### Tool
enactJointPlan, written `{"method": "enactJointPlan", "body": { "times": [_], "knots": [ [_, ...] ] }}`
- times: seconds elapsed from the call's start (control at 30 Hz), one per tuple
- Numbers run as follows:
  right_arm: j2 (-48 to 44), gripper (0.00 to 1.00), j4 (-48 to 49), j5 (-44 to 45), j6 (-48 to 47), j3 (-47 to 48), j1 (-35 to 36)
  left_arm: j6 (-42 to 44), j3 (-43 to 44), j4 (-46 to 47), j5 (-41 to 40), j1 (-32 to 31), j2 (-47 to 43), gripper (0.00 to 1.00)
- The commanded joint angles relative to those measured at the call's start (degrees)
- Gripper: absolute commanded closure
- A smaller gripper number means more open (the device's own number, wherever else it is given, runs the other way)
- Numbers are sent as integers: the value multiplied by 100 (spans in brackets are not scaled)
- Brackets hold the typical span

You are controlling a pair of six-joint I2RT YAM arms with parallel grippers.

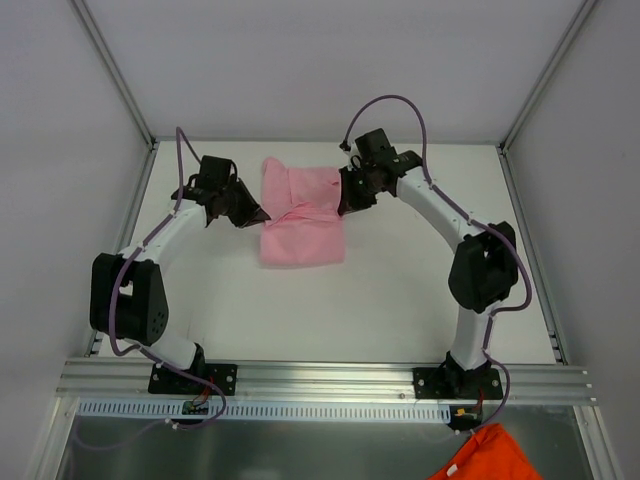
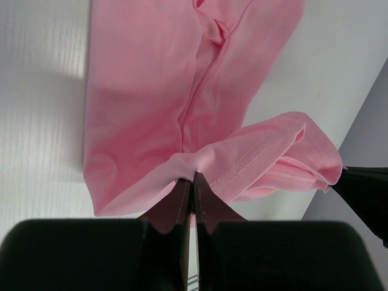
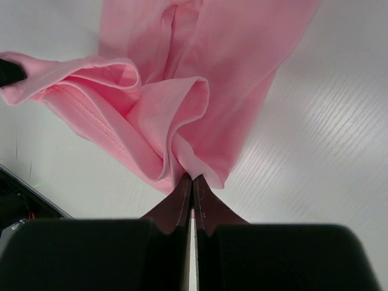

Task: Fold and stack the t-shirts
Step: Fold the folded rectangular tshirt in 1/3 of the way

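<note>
A light pink t-shirt (image 1: 302,225) lies partly folded at the middle back of the white table (image 1: 380,290). My left gripper (image 1: 258,213) is shut on its left edge; in the left wrist view the gripper (image 2: 193,177) pinches a fold of the t-shirt (image 2: 151,91) beside a stitched hem. My right gripper (image 1: 345,205) is shut on the right edge; in the right wrist view the gripper (image 3: 192,177) pinches bunched layers of the t-shirt (image 3: 230,66). Both held edges are lifted a little above the table, and the fabric sags and creases between them.
An orange cloth (image 1: 488,458) lies below the table's front rail (image 1: 320,380) at the bottom right. Grey walls and metal frame posts (image 1: 120,90) close in the table at the back and sides.
</note>
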Motion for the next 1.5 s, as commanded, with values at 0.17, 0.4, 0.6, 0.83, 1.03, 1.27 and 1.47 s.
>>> {"method": "enactJointPlan", "body": {
  "times": [0.17, 0.4, 0.6, 0.83, 1.03, 1.27, 1.47],
  "knots": [
    [465, 99, -334, -148, -122, 885, -64, 272, 618, -56, -150, 166, 329, 100],
    [746, 99, -475, -104, -140, 1167, -64, 324, 873, -118, -115, 193, 777, 100],
    [922, 99, -440, -69, -105, 1237, -126, 368, 1276, -179, -71, 210, 1243, 100],
    [1229, 99, -440, -16, -69, 1422, -205, 482, 1795, -276, -115, 237, 1700, 100],
    [1335, 96, -589, 440, -201, 1607, -205, 535, 2068, -373, -141, 272, 2017, 100],
    [1669, 70, -826, 528, -236, 2283, -231, 544, 2367, -364, -45, 316, 2587, 72],
    [1582, 17, -826, 784, -412, 2380, -240, 649, 2455, -321, -106, 325, 2729, 1]
  ]
}}
